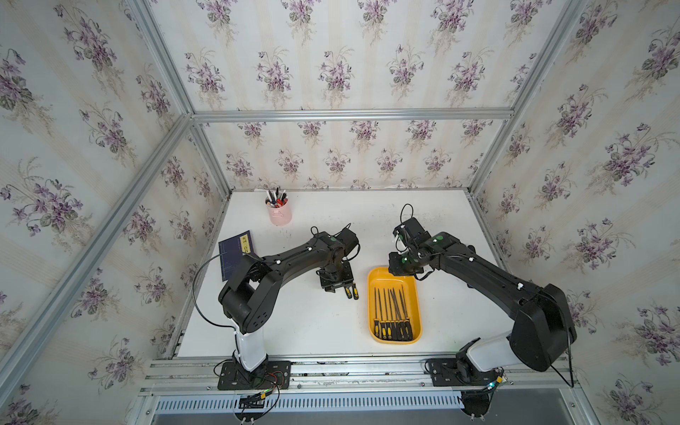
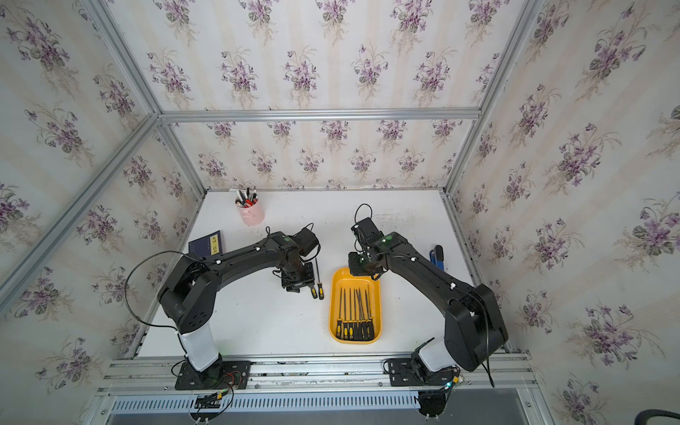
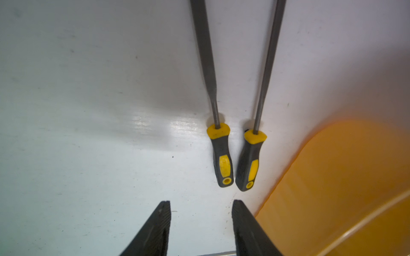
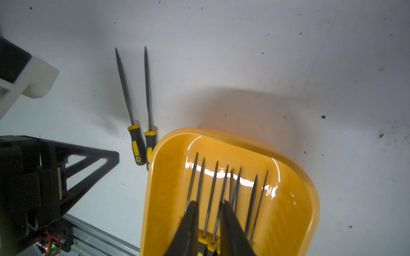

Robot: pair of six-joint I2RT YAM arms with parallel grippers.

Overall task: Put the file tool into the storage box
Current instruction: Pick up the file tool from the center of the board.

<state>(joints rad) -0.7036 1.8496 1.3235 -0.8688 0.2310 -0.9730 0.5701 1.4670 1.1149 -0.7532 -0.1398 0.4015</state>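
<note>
Left wrist view: your files (image 3: 222, 159) lie handles-first ahead of the left gripper (image 3: 201, 202), shafts pointing away; jaws half open, seemingly empty.

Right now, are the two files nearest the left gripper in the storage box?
Out. Both files lie on the table beside the storage box, outside its rim.

The two files (image 3: 221, 155) lie close together, and the storage box (image 3: 332, 188) wall stands just beside them. Toward the left edge the counter (image 3: 88, 133) is open. The right end effector (image 4: 209, 202) hangs over the box's far end.
</note>
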